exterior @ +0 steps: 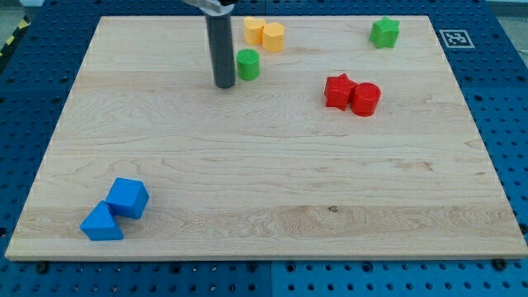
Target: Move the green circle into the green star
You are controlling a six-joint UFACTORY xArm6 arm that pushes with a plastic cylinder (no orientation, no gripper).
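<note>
The green circle (248, 63), a short cylinder, stands near the view's top, left of centre. The green star (384, 32) sits at the view's top right, far from the circle. My tip (224, 85) rests on the board just left of and slightly below the green circle, very close to it; contact cannot be told. The dark rod rises straight up out of the view's top.
Two yellow blocks (264, 33) touch each other just above and right of the green circle. A red star (338, 90) and a red cylinder (365, 98) sit together well below the line between circle and star. Two blue blocks (115, 209) lie at the bottom left. The wooden board (264, 239) lies on a blue pegboard.
</note>
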